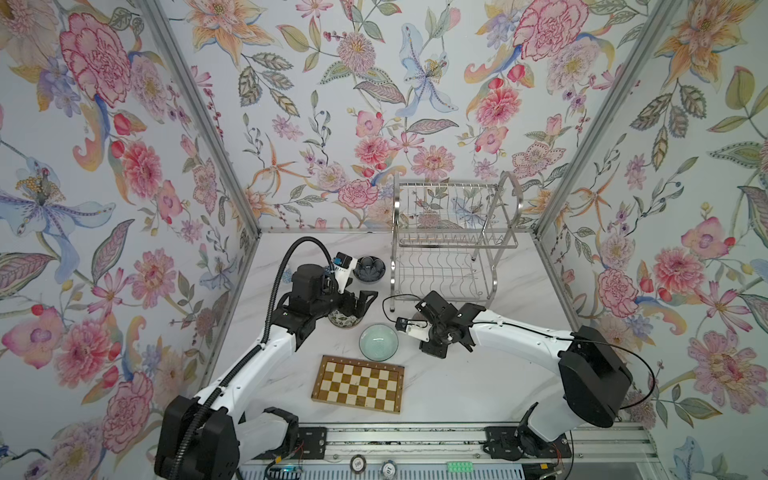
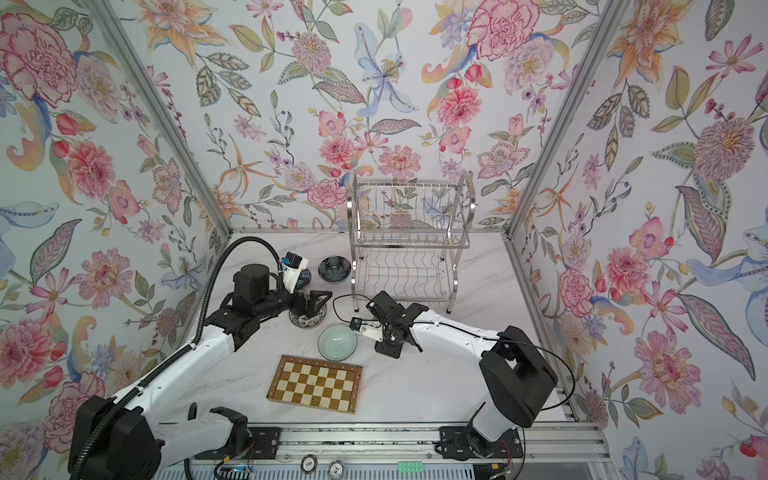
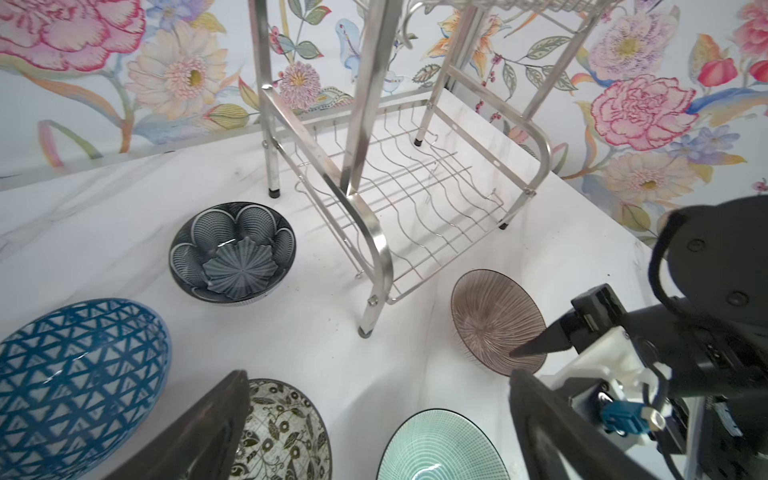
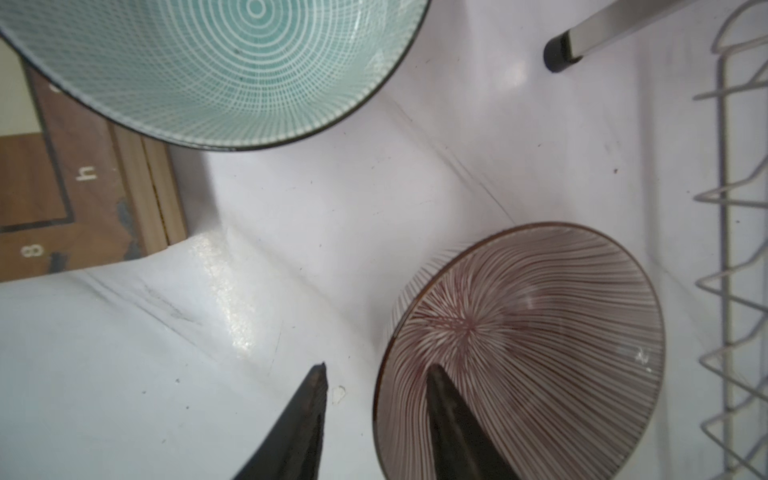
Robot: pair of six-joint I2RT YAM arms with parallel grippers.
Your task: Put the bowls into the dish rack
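The steel dish rack point(image 1: 455, 239) point(image 3: 374, 232) stands at the back with both tiers bare. The bowls all sit on the table. My right gripper point(image 4: 376, 368) is open and straddles the near rim of the pink radial-lined bowl point(image 4: 540, 332) point(image 3: 494, 316), one finger inside and one outside with a gap. My left gripper point(image 3: 376, 376) point(image 1: 357, 305) hangs wide open over the black-and-white floral bowl point(image 1: 345, 321) point(image 3: 286, 428). The pale green bowl point(image 1: 378, 341) point(image 4: 216, 62) lies between the arms. The navy petal bowl point(image 1: 369, 269) point(image 3: 232, 253) and the blue lattice bowl point(image 3: 75, 382) sit left of the rack.
A checkered wooden board point(image 1: 358, 383) point(image 4: 83, 187) lies near the front, just before the green bowl. The rack's front leg point(image 4: 561, 50) stands close to the pink bowl. Floral walls enclose the white marble table point(image 1: 478, 386) on three sides.
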